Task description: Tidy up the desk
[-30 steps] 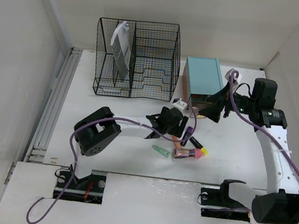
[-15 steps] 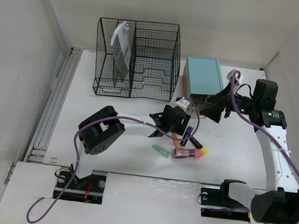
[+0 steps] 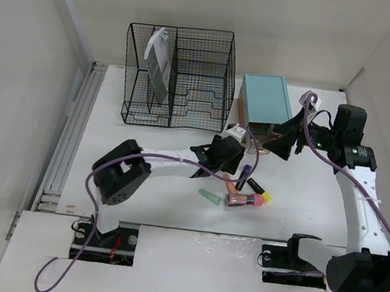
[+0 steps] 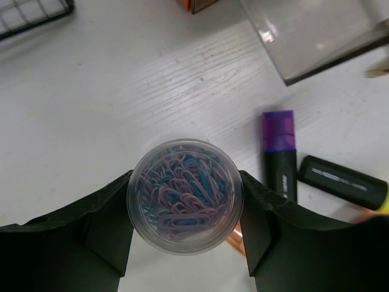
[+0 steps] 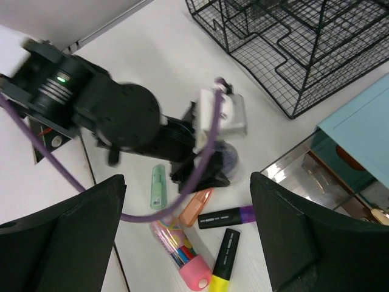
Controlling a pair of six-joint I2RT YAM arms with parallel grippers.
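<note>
Worktop (image 3: 111, 132): white, matte, spans the middle of the overhead view and carries everything. Both arms are bolted at its near edge.

Black wire-mesh file rack (image 3: 178, 76): upright at the far left-centre, with a grey-and-white sheet standing in its left compartment.

Teal-topped drawer box (image 3: 264, 101): just right of the rack. A clear drawer (image 4: 316, 36) juts from its near side.

Right end effector (image 5: 185, 237): we see it above the worktop just in front of the drawer box. The fingers are spread wide with nothing between them.

Left end effector (image 4: 185, 219): near the worktop centre. Its two pads press opposite sides of a round clear tub of paper clips (image 4: 184, 204). We read this as a grip on the tub. We cannot tell whether the tub is off the surface.

Small items, in a cluster just beside the tub:
- pink-capped tube of coloured pens (image 5: 182, 255)
- purple-capped black highlighter (image 4: 279, 155)
- yellow-capped black highlighter (image 4: 343, 181), beside the purple one
- orange highlighter (image 5: 196, 207), beside the tub
- pale green highlighter (image 5: 157, 185), slightly apart to the left
</note>
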